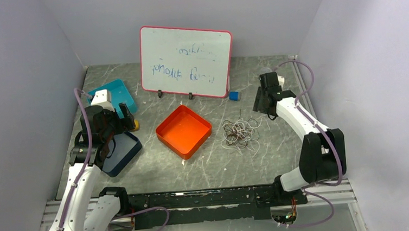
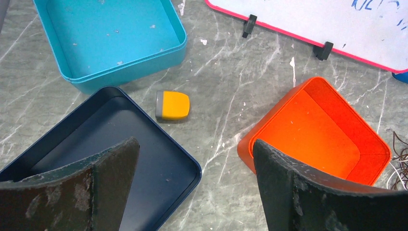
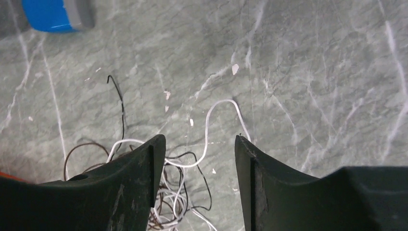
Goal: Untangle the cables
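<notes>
Cables [image 1: 240,133] sit in one loose tangle of white, brown and black wires looped over each other. It lies on the tabletop [image 1: 281,153] right of centre, roughly midway between the far and near edges. The tangle is near the orange tray [image 1: 184,131], on the tray's right-edge side, and we see a small gap between them.

Right claw [image 3: 198,142] is open, fingers apart with nothing between them. It is over the far-right fringe of the tangle. In the wrist view most of the wires lie under the left finger; one white loop and one black strand end reach out past the fingertips.

Left claw [image 2: 192,149] is wide open and empty, over the navy tray [image 1: 123,154] by the left edge, well apart from the cables.

Other items:
- teal tray [image 1: 119,94] toward the far-left corner
- yellow block [image 2: 172,105] on bare tabletop between the teal and navy trays
- whiteboard [image 1: 186,61] standing along the far edge
- blue block [image 1: 234,96] just beside the whiteboard's right end

We can't tell from these views which wire crosses over which inside the knot.
</notes>
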